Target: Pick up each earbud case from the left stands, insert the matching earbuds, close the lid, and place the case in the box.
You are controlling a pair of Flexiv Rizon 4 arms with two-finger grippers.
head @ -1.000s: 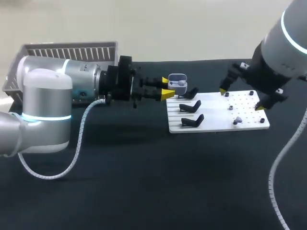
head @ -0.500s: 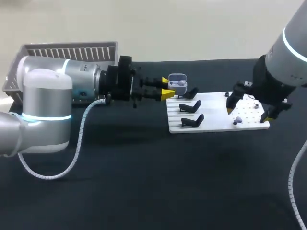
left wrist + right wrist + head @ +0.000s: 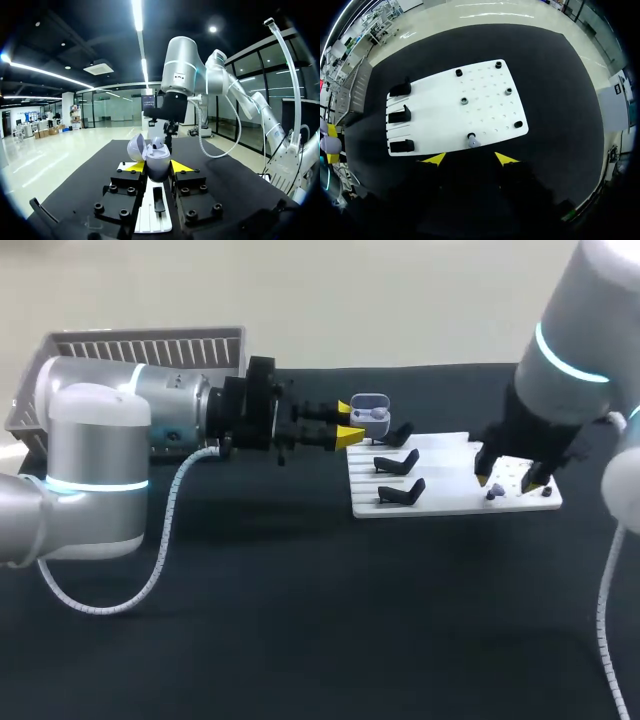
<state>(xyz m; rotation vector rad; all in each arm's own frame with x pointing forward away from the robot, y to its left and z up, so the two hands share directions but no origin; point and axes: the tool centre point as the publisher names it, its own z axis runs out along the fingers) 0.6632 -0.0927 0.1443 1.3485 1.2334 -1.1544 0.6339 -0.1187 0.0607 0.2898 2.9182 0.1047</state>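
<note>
Currently the right pincer point(image 3: 470, 159) is hovering over the robot-side edge of the white board point(image 3: 485, 85). Its yellow-tipped fingers point(image 3: 435, 159) are partway open and closing, with nothing between them. The coming move is turning on one small thing, the grey earbud point(image 3: 472, 142). It is sitting at that same edge, in the half of the board away from the black stands point(image 3: 400, 117). That is putting it just ahead of the pincer and almost centred on the gap between the fingers. Its long axis is hard to read at this size; it seems to be leaning a little off upright. So I am judging that a straight descent, not a sideways shift, is what the grasp is calling for. The right arm point(image 3: 570, 370) is by far the nearer one to it.

The left pincer point(image 3: 155, 166) is clamping the earbud case point(image 3: 370, 412) from both sides, its lid standing open. It is holding the case at the board's far stand-side corner, well apart from the earbud. The box point(image 3: 150, 345) is lying farther out past that side of the board, behind the left arm point(image 3: 100, 440).

The right wrist view is showing the earbud's line-up with the fingers, which the head view is also showing. The left wrist view is showing both tips pressing the case's body.
</note>
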